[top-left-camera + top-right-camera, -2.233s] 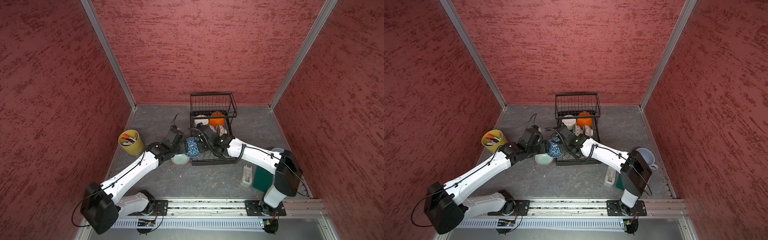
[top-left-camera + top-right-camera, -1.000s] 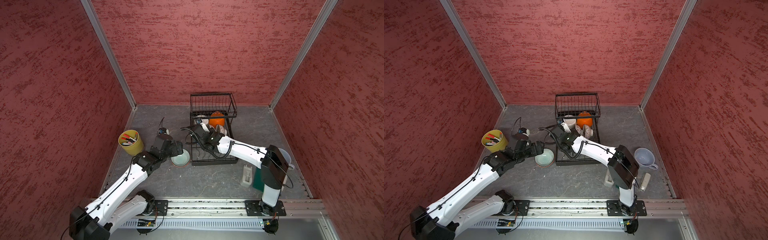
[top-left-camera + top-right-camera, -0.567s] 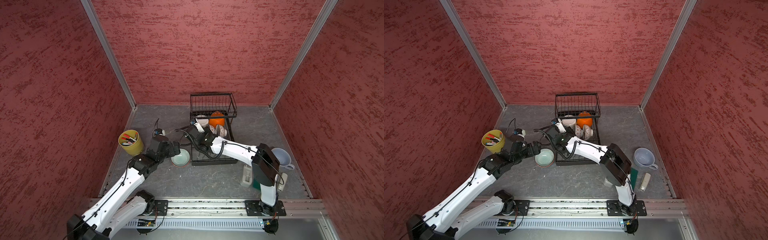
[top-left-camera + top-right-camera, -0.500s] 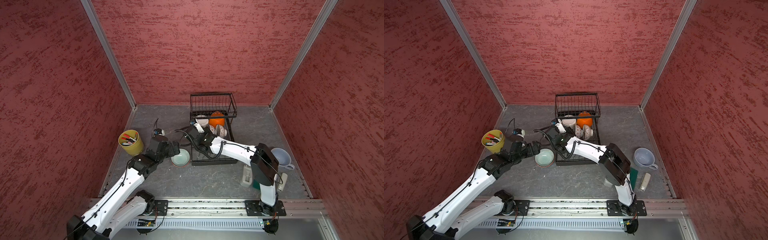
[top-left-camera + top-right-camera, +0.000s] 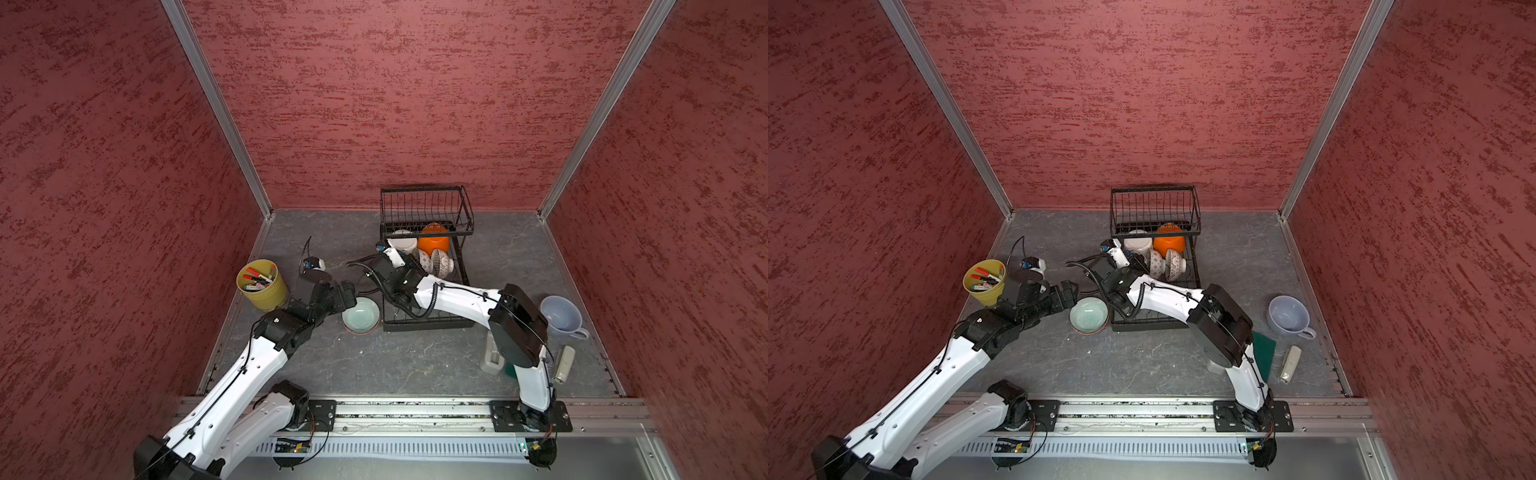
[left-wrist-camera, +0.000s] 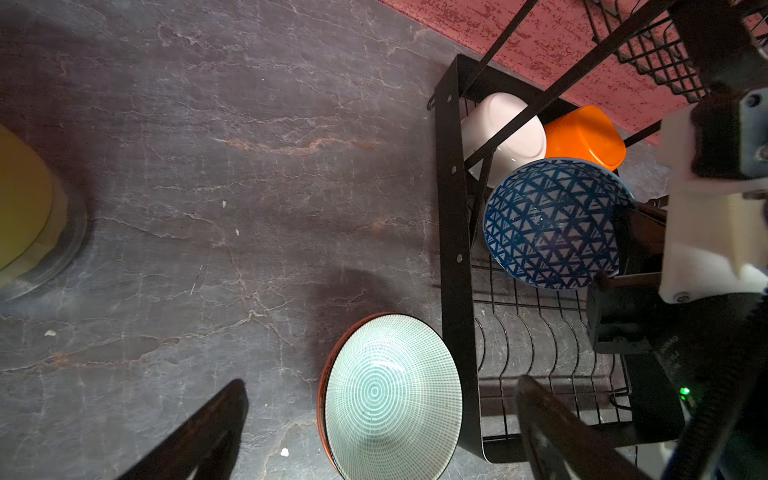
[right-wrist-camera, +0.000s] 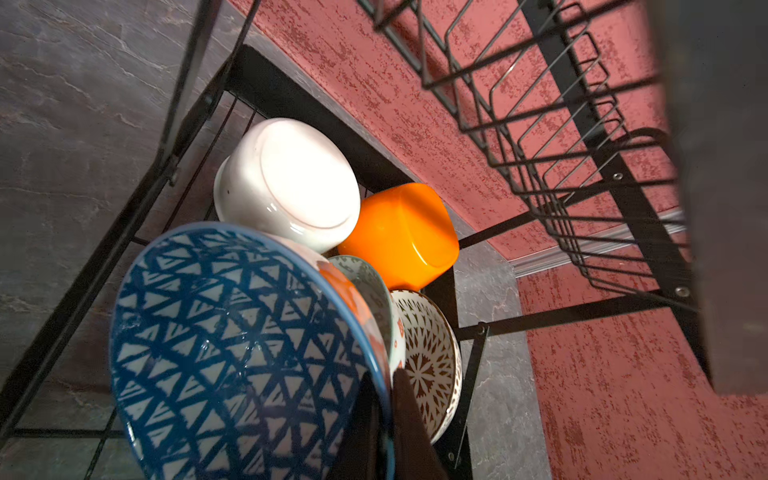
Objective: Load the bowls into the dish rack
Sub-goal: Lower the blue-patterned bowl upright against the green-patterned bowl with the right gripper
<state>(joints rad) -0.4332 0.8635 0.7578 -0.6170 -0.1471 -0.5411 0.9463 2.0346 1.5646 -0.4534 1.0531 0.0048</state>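
1. Red textured walls close in a dark grey stone-look tabletop (image 5: 415, 365); the black wire dish rack (image 5: 428, 326) stands at the back, right of centre.
2. From the front rail the left arm stretches diagonally toward the middle, forearm low and wrist almost level. The left gripper (image 5: 348, 291) has its jaws spread wide and is empty, its tip just beside the pale green bowl (image 5: 360, 314).
3. That bowl sits upright, mouth up, on the tabletop against the rack's front left corner, nested in another bowl whose red-orange rim (image 6: 328, 374) shows beneath it.
4. The right arm folds at a raised elbow near the front right, and its forearm reaches back-left across the rack's base tray.
5. The right gripper (image 7: 384, 411) is clamped on the rim of the blue triangle-patterned bowl (image 7: 232, 353), which stands on edge over the base tray, mouth facing the wrist camera.
6. Behind it two more patterned bowls (image 5: 440, 262) stand on edge; the white bowl (image 7: 286, 183) and orange bowl (image 7: 399, 232) lie tipped beneath the raised basket, bases toward the camera.
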